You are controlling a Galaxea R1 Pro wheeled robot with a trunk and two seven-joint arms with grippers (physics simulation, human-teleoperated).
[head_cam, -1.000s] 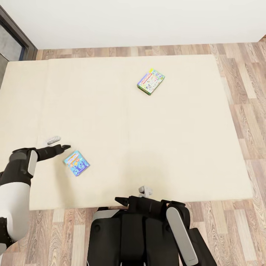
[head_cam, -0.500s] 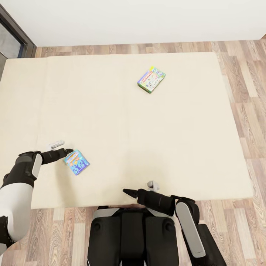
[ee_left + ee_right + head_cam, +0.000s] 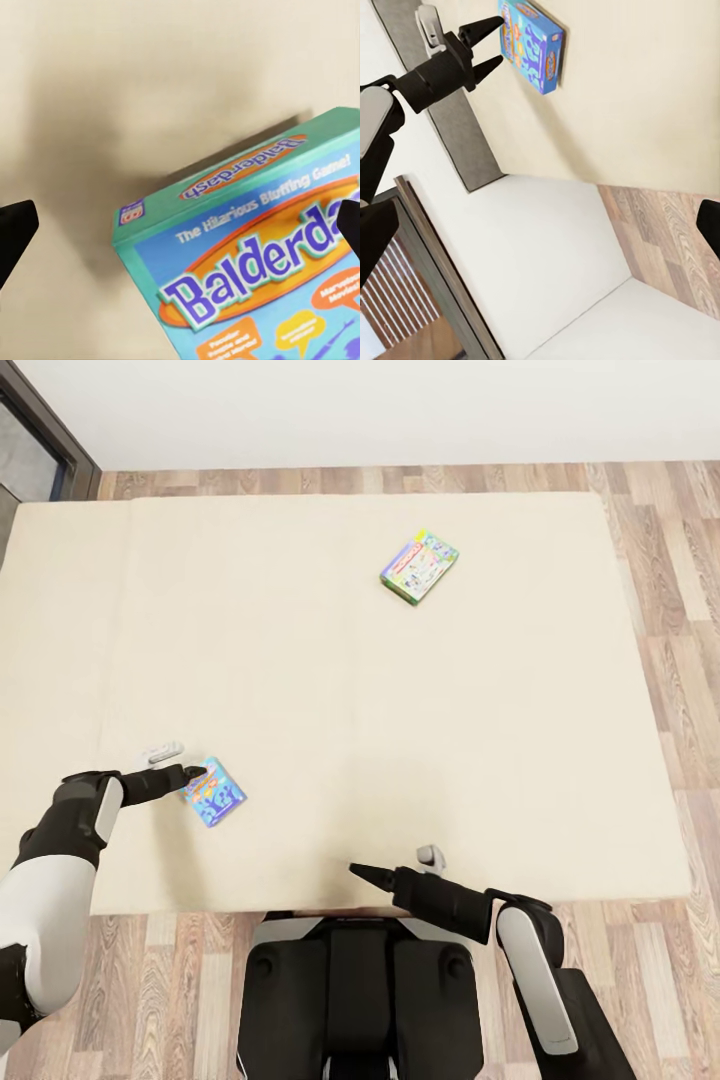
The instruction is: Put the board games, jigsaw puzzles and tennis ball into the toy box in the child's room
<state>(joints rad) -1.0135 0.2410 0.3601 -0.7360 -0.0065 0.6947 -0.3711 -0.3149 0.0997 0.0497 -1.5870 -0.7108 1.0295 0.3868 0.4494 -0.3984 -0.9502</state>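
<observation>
On bed (image 3: 400, 690), left claw (image 3: 196, 770) wide at blue game (image 3: 215, 792), right claw (image 3: 360, 872) state unclear.

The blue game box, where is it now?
In the head view the blue game box lies on the bed, near its front left part, right at the tips of the open left end effector; the green game box is far across.

Small board game (image 3: 214, 793): on the bed (image 3: 330, 690), near its front-left corner.
Larger board game (image 3: 419, 565): on the bed, toward its far edge, right of the middle, well apart from the small one.
Left gripper (image 3: 194, 770): over the bed, at the small board game's left end.
Right gripper (image 3: 360, 873): over the bed's front edge, near its middle.
</observation>
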